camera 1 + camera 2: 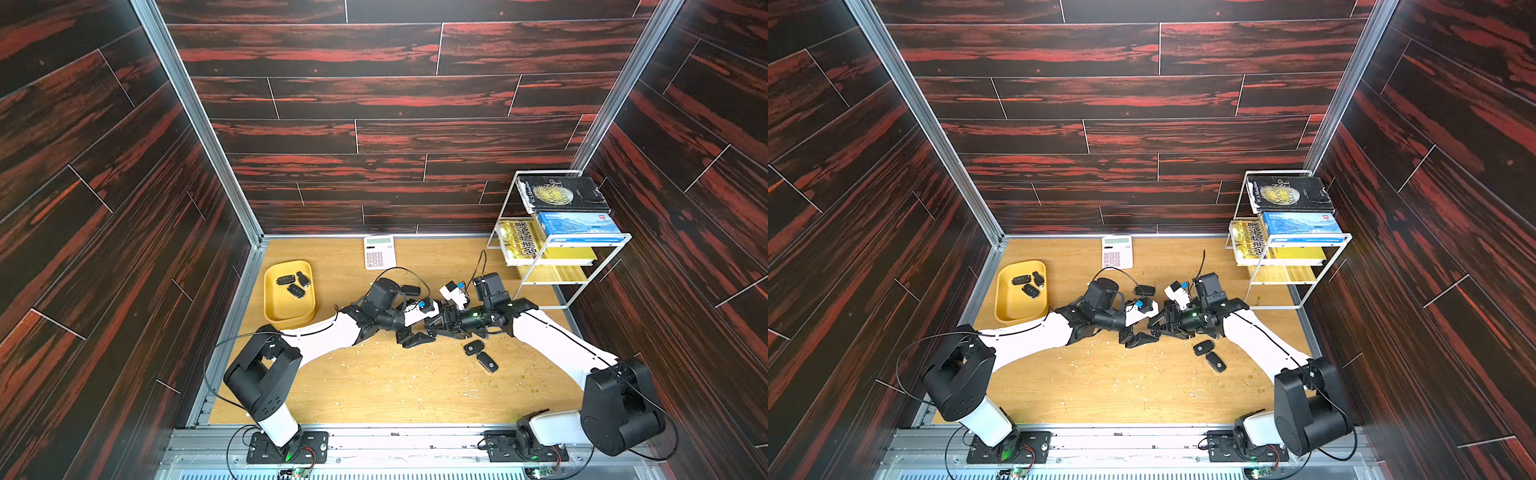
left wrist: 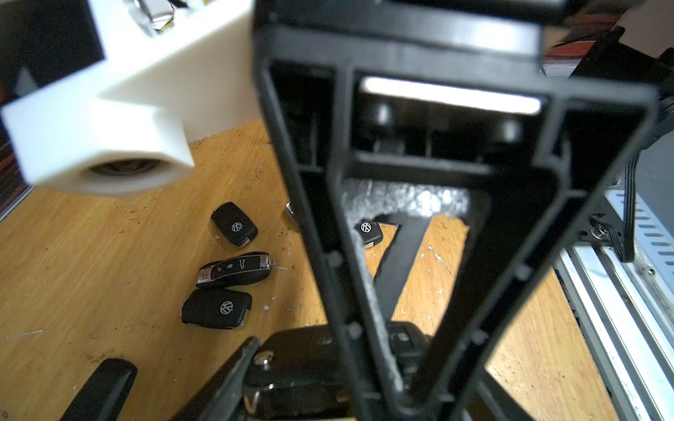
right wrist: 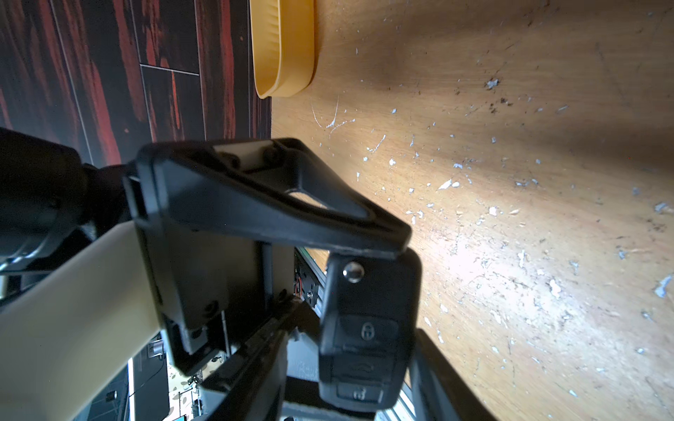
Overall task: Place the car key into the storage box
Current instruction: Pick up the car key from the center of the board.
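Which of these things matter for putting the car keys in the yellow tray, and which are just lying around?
Job: yellow tray, held key, loose keys on the table, keys already in the tray.
Lying about: calculator, wire rack, books.

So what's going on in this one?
The two arms meet mid-table, apparently passing a black flip car key with lock buttons between them. The right hand and the left hand are both at the key; the left now grips it and the right is letting go. The shallow yellow plastic storage box on the left side already holds three black key fobs, and more black fobs lie loose on the wooden table.
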You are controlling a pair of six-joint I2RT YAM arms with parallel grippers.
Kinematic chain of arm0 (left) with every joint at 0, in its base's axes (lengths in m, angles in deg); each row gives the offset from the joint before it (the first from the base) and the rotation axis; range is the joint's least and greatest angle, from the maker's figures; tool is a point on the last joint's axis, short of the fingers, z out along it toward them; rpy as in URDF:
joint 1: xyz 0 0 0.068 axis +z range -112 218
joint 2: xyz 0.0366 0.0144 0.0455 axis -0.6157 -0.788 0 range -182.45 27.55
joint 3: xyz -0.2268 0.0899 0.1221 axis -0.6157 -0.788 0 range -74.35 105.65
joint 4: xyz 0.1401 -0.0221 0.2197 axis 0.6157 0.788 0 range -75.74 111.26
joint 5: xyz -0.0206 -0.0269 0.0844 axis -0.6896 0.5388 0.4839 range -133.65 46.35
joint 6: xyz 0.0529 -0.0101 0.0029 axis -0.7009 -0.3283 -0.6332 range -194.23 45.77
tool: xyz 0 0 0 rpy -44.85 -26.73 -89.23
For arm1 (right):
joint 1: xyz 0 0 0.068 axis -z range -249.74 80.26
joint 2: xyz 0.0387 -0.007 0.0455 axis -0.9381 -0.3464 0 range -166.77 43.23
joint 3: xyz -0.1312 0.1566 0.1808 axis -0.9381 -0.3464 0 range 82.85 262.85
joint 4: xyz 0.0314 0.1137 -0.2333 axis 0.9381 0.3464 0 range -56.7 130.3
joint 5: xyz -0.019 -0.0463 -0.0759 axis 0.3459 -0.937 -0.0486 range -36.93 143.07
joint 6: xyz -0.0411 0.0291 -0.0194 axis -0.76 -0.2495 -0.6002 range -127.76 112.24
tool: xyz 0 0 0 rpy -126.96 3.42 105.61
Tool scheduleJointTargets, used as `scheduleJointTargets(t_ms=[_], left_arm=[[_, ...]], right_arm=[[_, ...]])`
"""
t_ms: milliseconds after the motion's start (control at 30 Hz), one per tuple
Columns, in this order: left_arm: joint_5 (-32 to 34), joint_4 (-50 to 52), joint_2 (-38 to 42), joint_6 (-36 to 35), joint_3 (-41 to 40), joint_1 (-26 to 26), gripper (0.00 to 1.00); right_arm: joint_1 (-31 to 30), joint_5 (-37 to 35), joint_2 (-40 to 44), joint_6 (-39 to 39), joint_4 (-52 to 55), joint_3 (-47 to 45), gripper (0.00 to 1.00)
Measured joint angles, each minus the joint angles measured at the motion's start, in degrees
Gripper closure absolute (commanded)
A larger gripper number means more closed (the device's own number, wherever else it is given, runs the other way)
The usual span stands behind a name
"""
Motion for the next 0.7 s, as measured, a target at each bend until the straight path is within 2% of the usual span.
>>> scheduleJointTargets(t_ms=[100,400,533,700], left_arm=[[0.55,-0.04,0.04,0.31,-0.17,0.00,0.78],[1.42,0.00,2.32,1.88,-3.21,1.22,0.78],[1.88,-0.07,5.18,3.28,-6.03,3.08,0.78],[4.68,0.66,9.05,5.79,-7.52,6.29,0.84]], right_arm=[[0.00,-0.20,-0.07,0.04,0.07,0.22,0.40],[0.02,-1.05,-1.68,0.07,-0.92,1.55,0.39],[0.31,-1.73,-3.93,0.22,-1.92,2.95,0.39],[0.79,-3.21,-6.80,0.70,-3.26,5.46,0.39]])
